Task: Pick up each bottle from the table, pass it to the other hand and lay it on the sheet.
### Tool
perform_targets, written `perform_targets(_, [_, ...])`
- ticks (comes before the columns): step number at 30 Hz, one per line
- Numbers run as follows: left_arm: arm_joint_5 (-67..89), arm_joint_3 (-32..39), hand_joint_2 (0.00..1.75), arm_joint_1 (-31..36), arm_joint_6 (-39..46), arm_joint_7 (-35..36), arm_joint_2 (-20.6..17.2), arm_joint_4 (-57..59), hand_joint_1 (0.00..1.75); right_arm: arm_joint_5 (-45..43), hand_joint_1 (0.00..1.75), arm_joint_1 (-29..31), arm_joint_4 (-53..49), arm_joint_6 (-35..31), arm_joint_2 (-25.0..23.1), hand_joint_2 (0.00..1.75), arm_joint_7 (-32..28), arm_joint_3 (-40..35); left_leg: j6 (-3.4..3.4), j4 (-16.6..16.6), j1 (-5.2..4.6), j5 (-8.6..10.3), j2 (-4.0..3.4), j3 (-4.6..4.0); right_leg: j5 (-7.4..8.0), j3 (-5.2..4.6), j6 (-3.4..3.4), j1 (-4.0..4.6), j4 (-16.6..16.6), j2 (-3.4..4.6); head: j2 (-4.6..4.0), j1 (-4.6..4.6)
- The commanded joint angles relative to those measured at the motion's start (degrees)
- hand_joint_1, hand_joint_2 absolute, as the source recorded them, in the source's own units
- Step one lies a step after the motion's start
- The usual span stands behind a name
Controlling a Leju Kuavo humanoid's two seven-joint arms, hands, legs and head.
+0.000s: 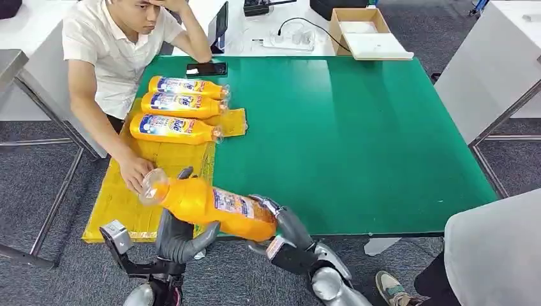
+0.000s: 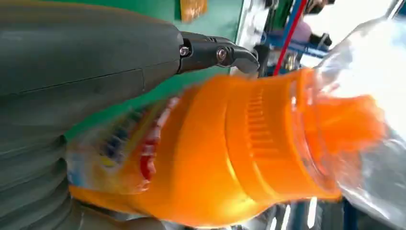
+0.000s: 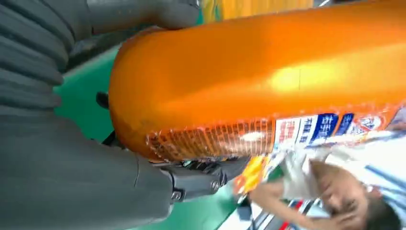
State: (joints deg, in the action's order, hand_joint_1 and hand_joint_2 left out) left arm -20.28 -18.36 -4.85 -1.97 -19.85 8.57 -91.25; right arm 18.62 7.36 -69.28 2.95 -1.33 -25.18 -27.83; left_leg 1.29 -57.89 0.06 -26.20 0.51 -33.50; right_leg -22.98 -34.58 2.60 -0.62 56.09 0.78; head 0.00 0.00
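Sideways, bottle across both hands, cap left

Green-topped table on grey carpet, white desks around.

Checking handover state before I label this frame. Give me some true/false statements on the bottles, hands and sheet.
1. Three bottles lie on the yellow sheet. True.
2. The fourth bottle rests on the green table. False: it is held in the air at the near edge.
3. Both the left hand and the right hand hold it. True.
4. Its cap end points to the robot's right. False: it points left, toward the sheet.
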Motion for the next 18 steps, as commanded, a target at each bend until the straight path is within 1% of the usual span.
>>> perform_targets(1, [-1.84, -1.76, 1.75, 1.78, -2.59, 0.31, -0.51, 1.34, 0.0, 0.59, 1.75, 3.09, 10.41, 0.89, -1.82, 1.75, -1.59, -7.49, -0.09, 0.09, 0.05, -0.06, -0.13, 0.29, -0.03, 0.27, -0.11, 0.06, -0.08, 0.02, 0.0, -0.02])
perform_targets(3, [-1.84, -1.76, 1.75, 1.78, -2.59, 0.31, -0.51, 1.34, 0.0, 0.59, 1.75, 3.09, 10.41, 0.89, -1.82, 1.75, -1.59, -7.49, -0.06, 0.06, 0.02, -0.01, -0.05, 0.14, -0.01, 0.13, -0.06, 0.03, -0.05, -0.02, 0.0, 0.0])
perform_targets(6, [-2.59, -2.2, 1.75, 1.86, -4.02, 0.74, -0.86, 1.69, 0.0, 0.55, 1.75, 3.32, 10.73, 0.97, -1.82, 1.75, -1.82, -7.6, -0.09, 0.09, 0.03, -0.04, -0.03, 0.26, -0.06, 0.25, -0.1, 0.05, -0.06, -0.08, -0.02, -0.02])
perform_targets(10, [-3.54, -1.98, 1.75, 2.8, -4.67, 1.62, -0.58, 4.21, 0.0, 0.13, 1.75, 3.35, 10.93, 0.86, -2.25, 1.75, -2.49, -7.51, -0.05, 0.06, 0.01, -0.01, -0.02, 0.13, -0.02, 0.12, -0.06, 0.02, -0.05, -0.06, 0.0, -0.02])
perform_targets(11, [-4.2, -2.03, 1.75, 3.1, -5.3, 2.42, -0.78, 5.15, 1.75, 0.11, 1.75, 3.43, 10.98, 0.83, -2.37, 1.75, -2.54, -7.53, -0.06, 0.09, 0.01, -0.01, -0.01, 0.19, -0.03, 0.18, -0.08, 0.03, -0.07, -0.08, 0.0, 0.0])
perform_targets(14, [-4.23, -1.91, 1.75, 3.47, -5.56, 2.55, -1.01, 6.53, 1.75, 0.04, 1.75, 3.44, 11.03, 0.77, -2.51, 1.75, -2.66, -7.51, -0.06, 0.1, 0.0, 0.0, -0.01, 0.19, -0.02, 0.17, -0.07, 0.01, -0.07, -0.07, 0.0, -0.02])
perform_targets(17, [-6.41, -1.71, 1.75, 3.61, -8.79, 3.49, -1.19, 7.75, 1.75, -0.39, 1.75, 3.38, 11.03, 0.73, -2.95, 1.75, -3.52, -7.16, -0.1, 0.14, 0.0, -0.01, 0.0, 0.31, -0.05, 0.28, -0.11, 0.02, -0.09, -0.12, 0.0, 0.0])
perform_targets(18, [-6.58, -1.7, 1.75, 3.58, -9.02, 3.56, -1.26, 7.79, 1.75, -0.47, 1.75, 3.34, 11.0, 0.73, -3.0, 1.75, -3.58, -7.07, -0.07, 0.11, -0.01, 0.0, -0.02, 0.2, -0.03, 0.18, -0.08, 0.01, -0.07, -0.06, 0.0, -0.02])
